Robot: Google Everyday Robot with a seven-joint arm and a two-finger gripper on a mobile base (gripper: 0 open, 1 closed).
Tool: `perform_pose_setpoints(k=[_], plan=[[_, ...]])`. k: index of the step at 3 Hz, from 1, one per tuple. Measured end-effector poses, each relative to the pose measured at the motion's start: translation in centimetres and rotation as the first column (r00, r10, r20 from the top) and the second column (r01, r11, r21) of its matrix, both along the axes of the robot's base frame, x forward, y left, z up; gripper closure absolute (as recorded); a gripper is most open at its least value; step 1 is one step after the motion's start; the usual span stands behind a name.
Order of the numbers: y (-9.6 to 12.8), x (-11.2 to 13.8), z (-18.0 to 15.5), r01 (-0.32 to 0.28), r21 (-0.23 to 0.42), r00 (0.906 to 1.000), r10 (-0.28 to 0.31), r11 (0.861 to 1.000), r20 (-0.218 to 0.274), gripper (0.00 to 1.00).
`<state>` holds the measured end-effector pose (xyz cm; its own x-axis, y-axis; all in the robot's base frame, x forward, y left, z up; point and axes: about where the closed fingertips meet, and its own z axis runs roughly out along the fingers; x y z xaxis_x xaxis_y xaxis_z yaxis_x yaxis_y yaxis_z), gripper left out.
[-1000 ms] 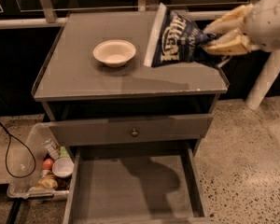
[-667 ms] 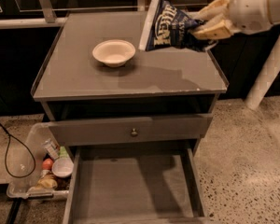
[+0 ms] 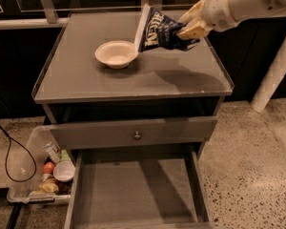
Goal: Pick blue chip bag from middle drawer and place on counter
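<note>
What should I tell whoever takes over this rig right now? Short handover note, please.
Gripper: shut on the blue chip bag, over the rear right of the counter.
Bag: in the air, tilted, its white end strip close to the white bowl.
Middle drawer: open, with the bag out of it.
Done: pick from the drawer.
Left: lower the bag onto bare counter, probably to the side of the bowl, and release.
</note>
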<state>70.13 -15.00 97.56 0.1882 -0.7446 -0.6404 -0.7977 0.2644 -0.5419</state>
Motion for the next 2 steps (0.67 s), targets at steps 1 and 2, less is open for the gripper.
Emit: perform_pose_setpoints(k=[1,2], plan=[[-0.2,0.6,-4.5,0.028,-0.074,0.9977,-0.033,0.997,-0.059,1.0],[-0.1,1.0,-8.8,0.037,-0.125,0.9935,-0.05,0.992,-0.102,1.0]])
